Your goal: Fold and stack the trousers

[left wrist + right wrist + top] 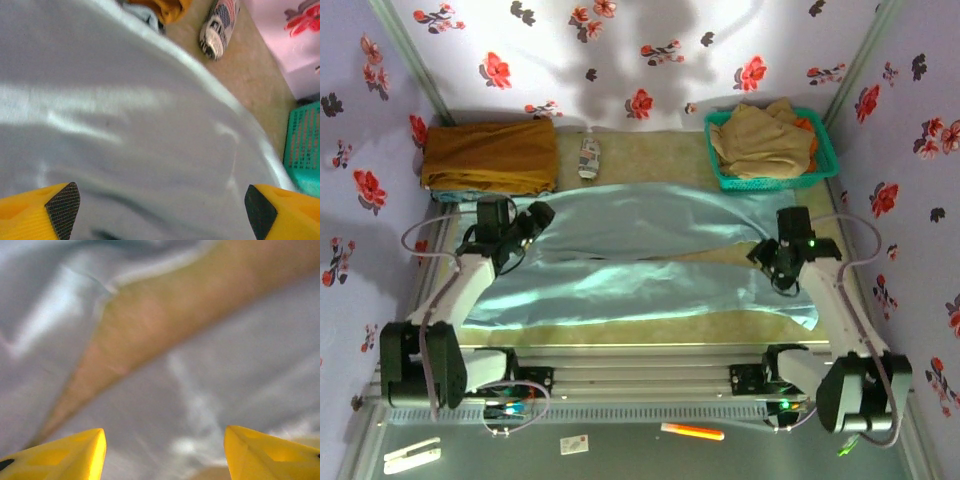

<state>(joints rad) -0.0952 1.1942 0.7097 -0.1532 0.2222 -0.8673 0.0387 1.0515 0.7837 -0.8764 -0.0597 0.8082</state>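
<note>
Here the trousers (640,250) lie spread flat across the middle of the bench (650,155), their two long legs running side by side from left to right, with a thin strip of bare bench showing between the legs toward the right end. The left tool (161,202) hangs over the left part of the pale cloth with its fingers (61,206) spread wide and nothing between them. The right tool (165,447) hangs over the right part, beside that strip, also spread wide and holding nothing. At the back left lies a folded mustard-brown garment (490,155), just beyond the trousers' far edge. At the back right stands a teal basket (720,178) with a tan garment (760,140) in it. A small patterned roll (588,158) lies between them.
</note>
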